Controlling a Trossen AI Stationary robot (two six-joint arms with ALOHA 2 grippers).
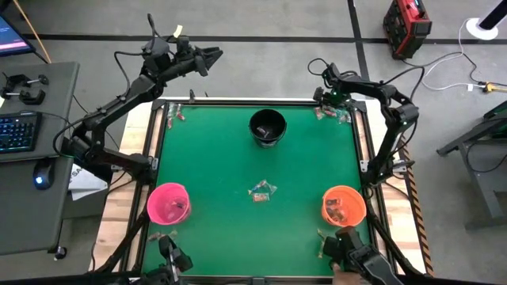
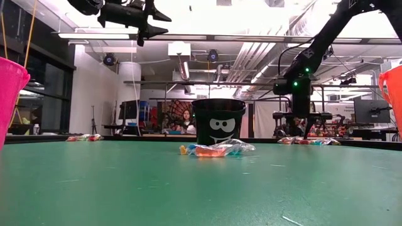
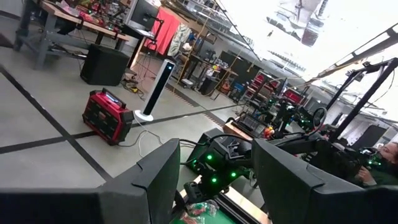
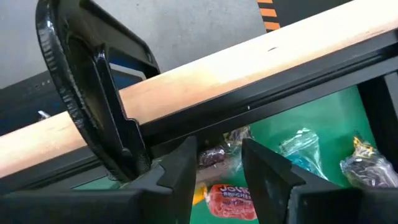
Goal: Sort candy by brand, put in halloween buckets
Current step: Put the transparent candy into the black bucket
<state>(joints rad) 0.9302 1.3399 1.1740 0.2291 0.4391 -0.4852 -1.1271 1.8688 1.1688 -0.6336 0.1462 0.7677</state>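
Hovering low over the far right corner of the table [image 1: 206, 206], the right gripper [image 4: 219, 163] pointed down at a cluster of candy [image 4: 231, 199] heaped against the table's black frame. Its fingers stood partly apart with a narrow gap between them and nothing clamped; a red-wrapped sweet lay just below the tips, with a dark-wrapped one just beyond it and clear crinkly wrappers off to the side. That stance looked like the lead-in to a pick, the jaws narrowed to suit such a small piece. The red sweet seemed to lie flat with its long axis running across the gap, though the fingers hid part of it, so that reading is uncertain.

The left gripper [image 1: 207, 57] waited high beyond the far left corner, open and empty, aimed out over the room.

The black bucket [image 1: 268, 127] stood between the two grippers near the far edge; the pink bucket [image 1: 169, 203] and orange bucket [image 1: 344, 205] sat well apart from both, at the near corners, likely spread to keep brands separate. A small pile of sweets [image 1: 261, 191] lay mid-table.
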